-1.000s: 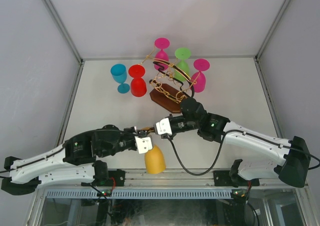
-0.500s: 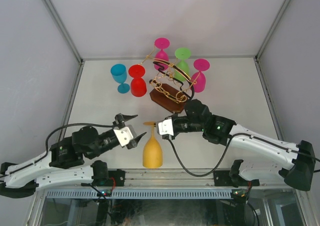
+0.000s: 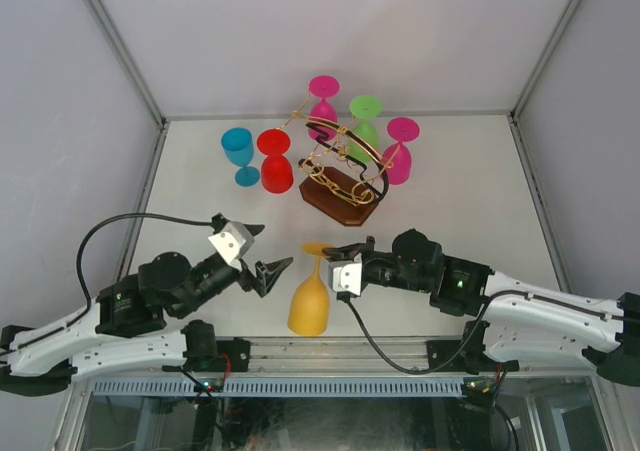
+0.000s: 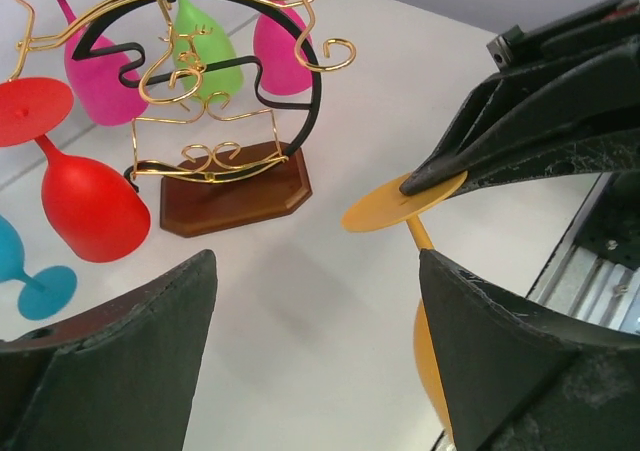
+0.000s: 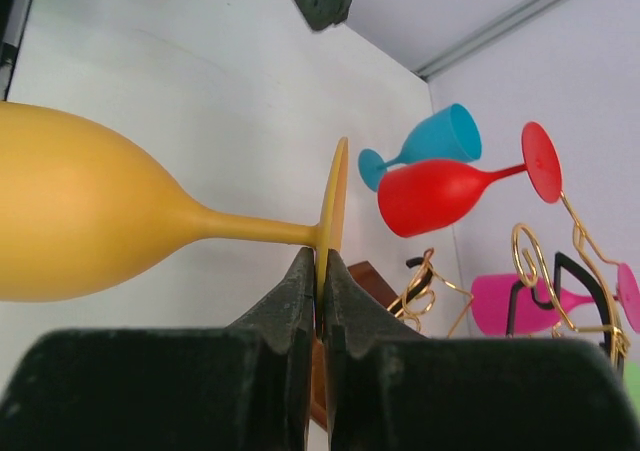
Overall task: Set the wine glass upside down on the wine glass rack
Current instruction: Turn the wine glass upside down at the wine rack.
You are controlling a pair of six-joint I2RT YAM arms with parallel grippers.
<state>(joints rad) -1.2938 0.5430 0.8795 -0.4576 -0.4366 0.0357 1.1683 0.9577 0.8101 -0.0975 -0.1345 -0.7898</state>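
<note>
The wine glass (image 3: 310,306) is matte yellow-orange, with a rounded bowl, a thin stem and a flat round foot. It is foot up and bowl down by the middle of the counter's (image 3: 460,191) near edge. The wine glass rack (image 3: 337,201) stands near the middle of the far edge: gold wire scrolls and a black loop on a dark brown wooden base.

The left claw (image 3: 268,247) is just left of the glass, its jaws spread wide with nothing between them and apart from the glass. The right claw (image 5: 318,263) comes in from the right, its two fingers pinched shut on the rim of the foot. The rack is well beyond both claws.

Near the far edge, a blue glass (image 3: 237,146) stands upright and a red glass (image 3: 277,174) stands inverted, both left of the rack. Two pink glasses (image 3: 323,96) and a green glass (image 3: 365,111) are at the rack itself.

Whether the yellow bowl's mouth touches the counter cannot be told. The left wrist view cuts off most of the bowl, and the rack's wires hide how the pink and green glasses are seated
</note>
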